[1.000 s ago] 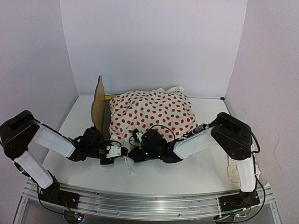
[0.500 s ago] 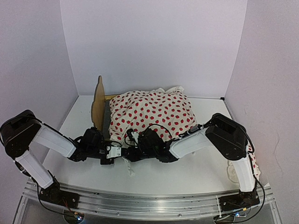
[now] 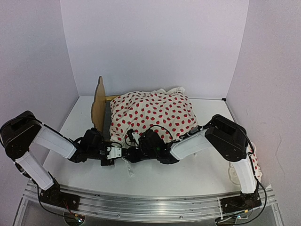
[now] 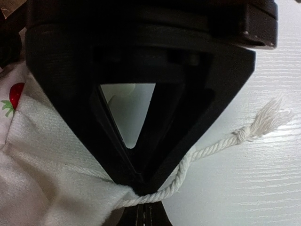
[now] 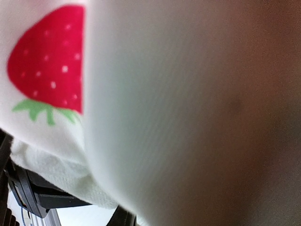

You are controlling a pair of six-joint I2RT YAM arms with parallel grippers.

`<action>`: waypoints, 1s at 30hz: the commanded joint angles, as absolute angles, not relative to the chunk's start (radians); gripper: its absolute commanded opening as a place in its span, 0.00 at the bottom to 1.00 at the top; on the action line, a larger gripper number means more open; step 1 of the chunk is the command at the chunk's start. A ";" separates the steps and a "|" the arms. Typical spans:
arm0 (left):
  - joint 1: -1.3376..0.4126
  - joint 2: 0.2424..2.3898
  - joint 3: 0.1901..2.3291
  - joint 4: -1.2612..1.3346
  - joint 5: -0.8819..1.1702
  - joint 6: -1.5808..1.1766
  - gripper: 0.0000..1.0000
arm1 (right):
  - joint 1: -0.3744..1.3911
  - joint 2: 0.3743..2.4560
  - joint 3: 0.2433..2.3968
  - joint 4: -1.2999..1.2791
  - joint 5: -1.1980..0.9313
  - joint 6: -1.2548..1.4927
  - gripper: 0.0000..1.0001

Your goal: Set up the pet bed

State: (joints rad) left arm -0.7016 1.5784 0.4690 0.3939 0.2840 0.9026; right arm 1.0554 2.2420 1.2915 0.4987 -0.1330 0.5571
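**Both claws are crowding the near hem of the duvet, with the pet bed lying just behind them.**

Overhead first: the pet bed is sitting on the white surface toward 12 o'clock from the arms. Its wavy headboard is standing up at its 9 o'clock end, and the strawberry-print duvet is heaping over the rest of it. The left claw and right claw are reaching in low and almost meeting at the duvet's 6 o'clock edge. Over to the left wrist: the left claw is pinching tight on a white cord at the duvet's corner, and the cord is trailing off toward 2 o'clock with its frayed knot lying on the surface. On the right wrist, the duvet is smothering the lens, one strawberry showing at 10 o'clock, so I cannot tell how the right claw is standing.
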 commanded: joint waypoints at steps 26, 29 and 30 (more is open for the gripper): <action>-0.680 1.551 0.550 0.330 0.374 0.854 0.00 | 1.060 2.235 1.267 0.456 -0.158 0.490 0.24; -0.680 1.548 0.566 0.312 0.378 0.834 0.00 | 1.066 2.229 1.270 0.454 -0.168 0.467 0.25; -0.680 1.543 0.576 0.300 0.379 0.821 0.00 | 1.071 2.223 1.268 0.452 -0.170 0.452 0.27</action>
State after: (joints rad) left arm -0.6838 1.5776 0.5068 0.3235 0.3399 0.8632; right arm 1.0561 2.2383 1.2549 0.5253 -0.1367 0.4854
